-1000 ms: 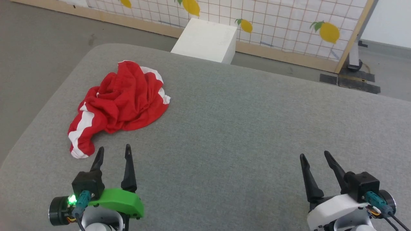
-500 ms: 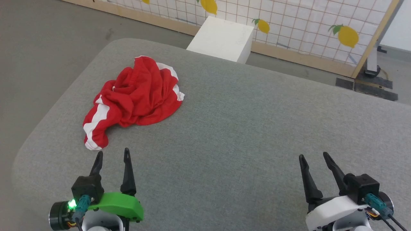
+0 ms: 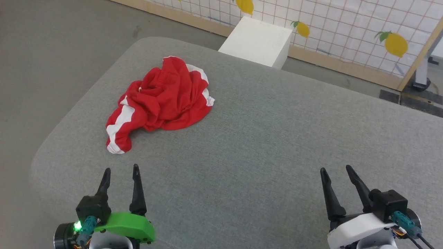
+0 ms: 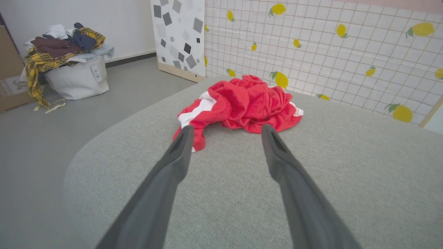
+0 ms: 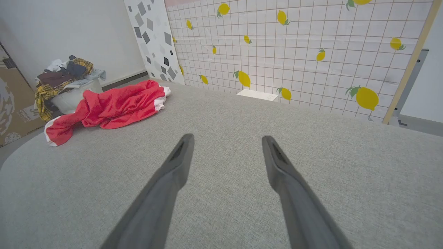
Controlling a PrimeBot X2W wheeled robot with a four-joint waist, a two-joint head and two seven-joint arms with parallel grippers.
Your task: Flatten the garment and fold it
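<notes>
The garment (image 3: 162, 100), bright red shorts with white side stripes, lies crumpled in a heap at the far left of the grey padded table (image 3: 263, 138). One leg trails toward the near edge. My left gripper (image 3: 121, 170) hovers open just short of that leg, nothing between its fingers. The left wrist view has the garment (image 4: 242, 105) straight ahead beyond the gripper (image 4: 226, 129). My right gripper (image 3: 335, 169) stands open at the lower right, far from the cloth. In the right wrist view the garment (image 5: 110, 107) lies off to the left of the gripper (image 5: 226, 138).
A white box (image 3: 258, 41) stands on the floor behind the table. A lemon-patterned grid screen (image 3: 346, 31) runs along the back. A white basket heaped with clothes (image 4: 69, 69) sits on the floor beyond the table's left side. The table's left edge is rounded.
The head camera has turned left, so the whole picture has shifted right. The garment lies as before, and both grippers stay open.
</notes>
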